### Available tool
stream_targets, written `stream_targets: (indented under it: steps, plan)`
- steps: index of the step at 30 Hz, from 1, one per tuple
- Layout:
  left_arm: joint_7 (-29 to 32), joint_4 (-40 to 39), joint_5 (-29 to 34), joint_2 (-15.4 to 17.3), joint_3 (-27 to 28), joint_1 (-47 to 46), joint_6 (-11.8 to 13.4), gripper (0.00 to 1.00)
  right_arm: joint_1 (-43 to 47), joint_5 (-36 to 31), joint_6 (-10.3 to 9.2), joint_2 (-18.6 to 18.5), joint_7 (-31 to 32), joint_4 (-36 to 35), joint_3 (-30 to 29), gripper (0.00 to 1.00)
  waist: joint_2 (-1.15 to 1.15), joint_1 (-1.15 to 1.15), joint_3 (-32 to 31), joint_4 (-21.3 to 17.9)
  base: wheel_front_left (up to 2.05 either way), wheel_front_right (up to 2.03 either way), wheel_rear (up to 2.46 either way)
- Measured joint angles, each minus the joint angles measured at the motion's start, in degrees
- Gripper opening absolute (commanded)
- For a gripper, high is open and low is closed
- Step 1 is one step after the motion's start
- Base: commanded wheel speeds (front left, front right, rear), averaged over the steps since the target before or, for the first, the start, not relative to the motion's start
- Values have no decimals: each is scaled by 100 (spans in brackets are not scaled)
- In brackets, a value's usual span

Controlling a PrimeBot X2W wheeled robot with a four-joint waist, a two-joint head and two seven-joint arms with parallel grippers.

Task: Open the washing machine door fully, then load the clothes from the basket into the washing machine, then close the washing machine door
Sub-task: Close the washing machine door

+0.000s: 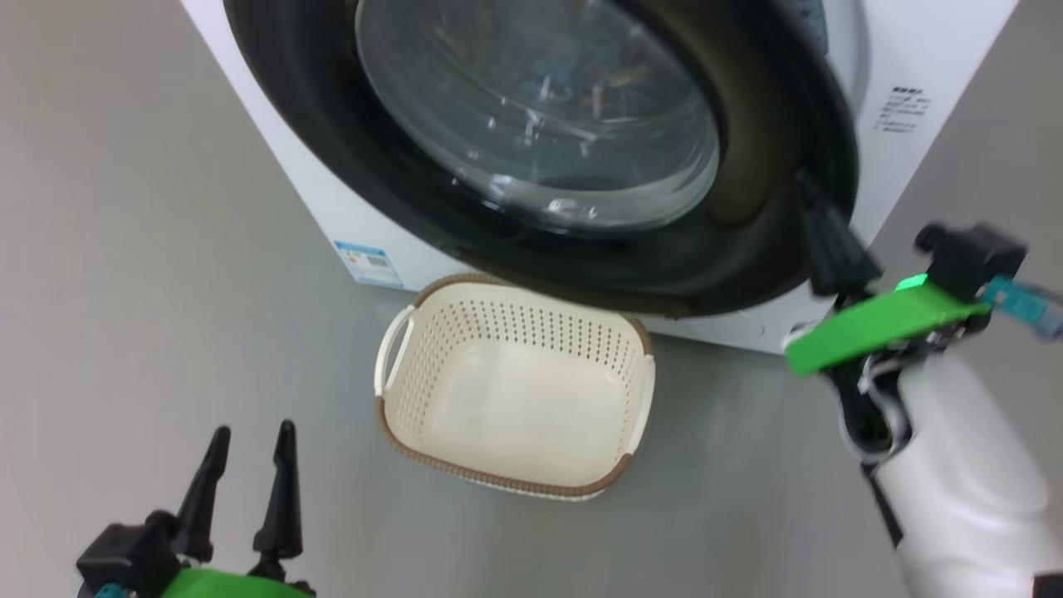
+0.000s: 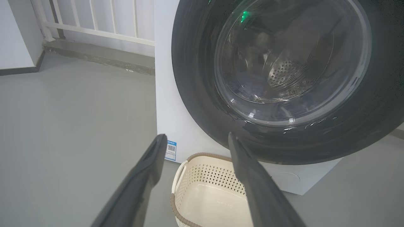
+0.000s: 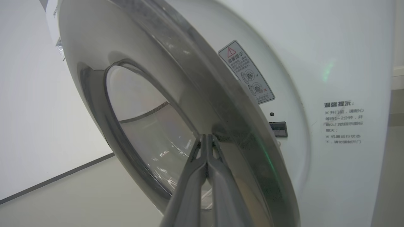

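The washing machine (image 1: pixel 332 208) stands ahead with its black-rimmed glass door (image 1: pixel 747 166) slightly ajar; a narrow gap shows between the door (image 3: pixel 221 126) and the white front (image 3: pixel 347 63). My right gripper (image 1: pixel 810 208) is shut with nothing in it, its fingertips (image 3: pixel 206 138) resting on the door's outer face near the right rim. The cream basket (image 1: pixel 531 320) sits on the floor below the door, with nothing in it. My left gripper (image 1: pixel 253 432) hangs open at the lower left, apart from the basket (image 2: pixel 208 176). The clothes are hidden; faint blue tints show behind the glass.
Grey floor spreads to the left and in front of the basket. A blue label (image 1: pixel 369 264) marks the machine's lower left corner. A white railing (image 2: pixel 94 19) on a raised ledge runs behind the machine on the left.
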Motion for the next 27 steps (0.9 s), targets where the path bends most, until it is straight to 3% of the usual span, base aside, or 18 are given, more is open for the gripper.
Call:
stream_targets:
  steps: [11,18,27]
  plan:
    - [0,-91,-49,-104,-166,-493,0,100,-1047,-216,8,-174,-1,472,-590,0,0,0,482,222,0,0,0]
    - [0,-114,-49,-160,-178,-606,0,100,-1302,-411,109,13,-1,669,-802,0,0,0,722,371,0,0,0]
    - [0,-86,-45,-165,-164,-610,0,100,-1374,-534,71,-8,0,719,-630,0,0,0,732,358,0,0,0]
